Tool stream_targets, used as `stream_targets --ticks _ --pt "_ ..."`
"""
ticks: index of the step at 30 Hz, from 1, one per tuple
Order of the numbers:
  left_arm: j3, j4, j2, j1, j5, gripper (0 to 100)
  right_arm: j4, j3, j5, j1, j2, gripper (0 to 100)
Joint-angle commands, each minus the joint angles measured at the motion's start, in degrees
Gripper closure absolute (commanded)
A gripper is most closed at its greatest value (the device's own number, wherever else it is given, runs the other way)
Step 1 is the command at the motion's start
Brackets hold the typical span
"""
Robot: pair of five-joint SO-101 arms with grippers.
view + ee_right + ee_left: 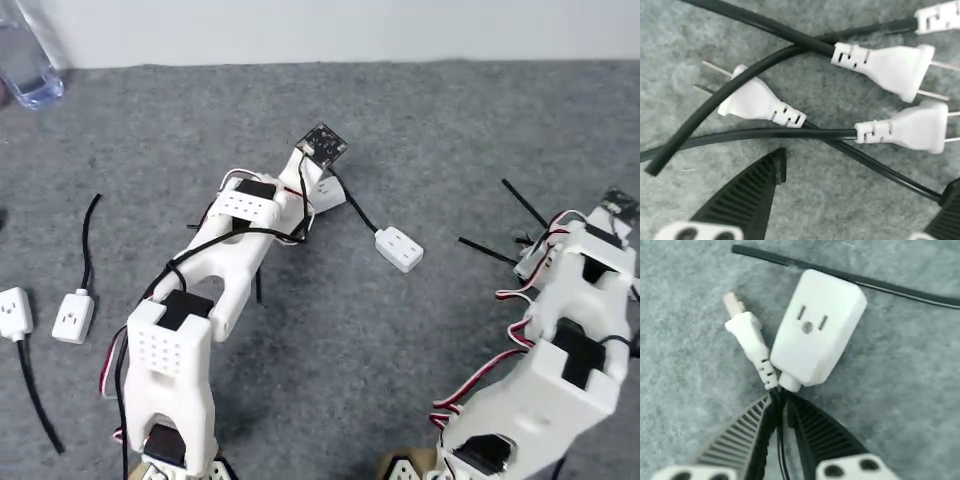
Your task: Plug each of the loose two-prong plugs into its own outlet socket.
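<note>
Grey carpet-like fabric covers the worktop (400,380). At its left edge a white outlet block (12,310) and a second white outlet block (73,315) lie side by side on black cords. They are well apart from every plug, so any plug meant for them faces a long carry on which its cord could snag. Next is the left arm (215,270), its jaws pressed together on thin black cord (781,445). They grip just where a white outlet socket with two slots and a round hole (817,330) and a small white two-prong plug (747,335) meet their leads. The plug lies just beside that socket, its prongs pointing past it rather than at the slots. With that grip a pull would probably drag socket and plug together, and holding cord rather than plug body gives poor control of prong angle. The loose socket might also slide when pushed. Another white socket block (398,248) sits between the arms. At the right, the right arm (565,350) hangs over white flat plugs (757,102) tangled with crossing black cables (765,132), jaws spread wide and holding nothing. Closing there could pinch a cable instead of a plug, or lift one plug and haul its neighbours along.
</note>
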Motion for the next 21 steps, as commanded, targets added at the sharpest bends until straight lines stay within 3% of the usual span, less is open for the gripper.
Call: stream_targets --ticks 1,18,21 --pt "-3.3 3.7 -1.0 1.5 -0.4 99 0.6 -2.6 -0.4 -0.9 0.0 53.7" --pt "-32.4 52.1 -1.0 4.8 -0.4 99 0.4 -2.6 -0.4 -0.8 0.1 53.7" --pt "-31.7 52.9 -1.1 4.4 -0.3 99 0.4 -2.6 -0.4 -0.8 0.2 53.7"
